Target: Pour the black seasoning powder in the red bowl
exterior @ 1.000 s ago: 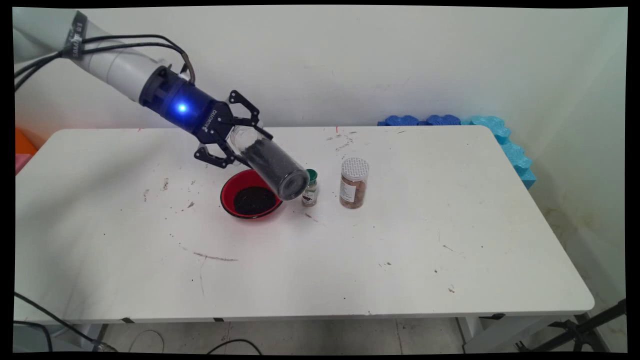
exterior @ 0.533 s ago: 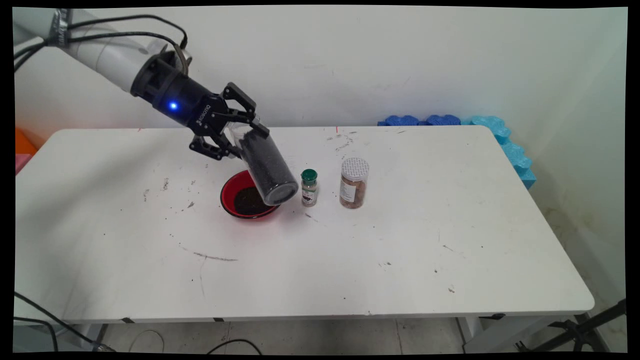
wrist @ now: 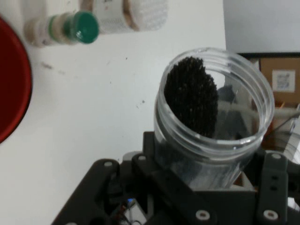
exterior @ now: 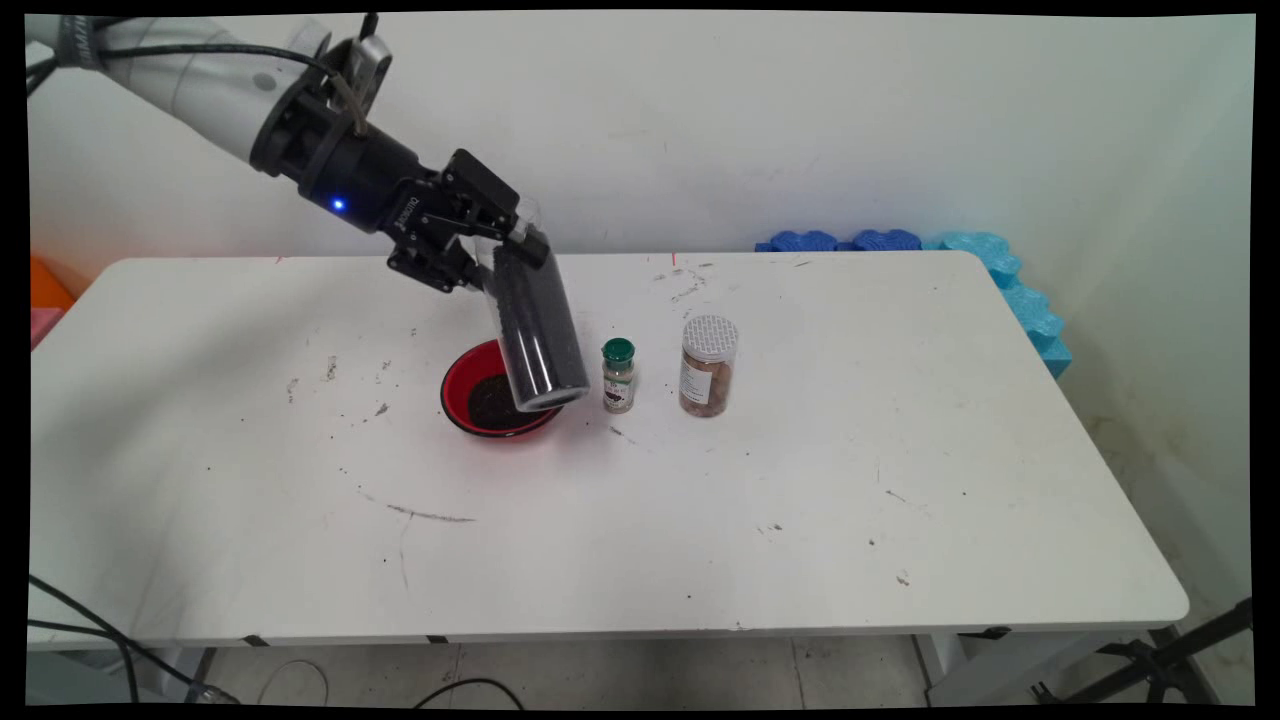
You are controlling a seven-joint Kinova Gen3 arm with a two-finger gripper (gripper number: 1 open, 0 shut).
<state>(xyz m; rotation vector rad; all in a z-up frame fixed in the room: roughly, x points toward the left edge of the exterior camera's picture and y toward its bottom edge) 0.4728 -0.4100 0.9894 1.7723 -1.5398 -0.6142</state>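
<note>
Gripper clamped on a clear plastic jar, fingers closed against the wall near the open mouth. Same grip in the hand view: jar wedged between the black linkage, wide threaded mouth facing the camera, no lid on it.

Jar mostly full of fine black grains, leaning with the mouth up and left and the base down and right, hanging over the right part of a red bowl. Cannot tell if base touches the rim. In the hand view the grains sit heaped against one side of the jar wall. Bowl holds a dark pile of the same stuff.

Just right of the bowl, small spice bottle with green cap, upright. Near it, further right, taller jar with white lid, brown contents, upright. Both apart from the held jar.

Table: near half and whole right side open, scuffs and dark specks only. Left side open too. Beyond the far right corner, blue foam pieces against the wall.
</note>
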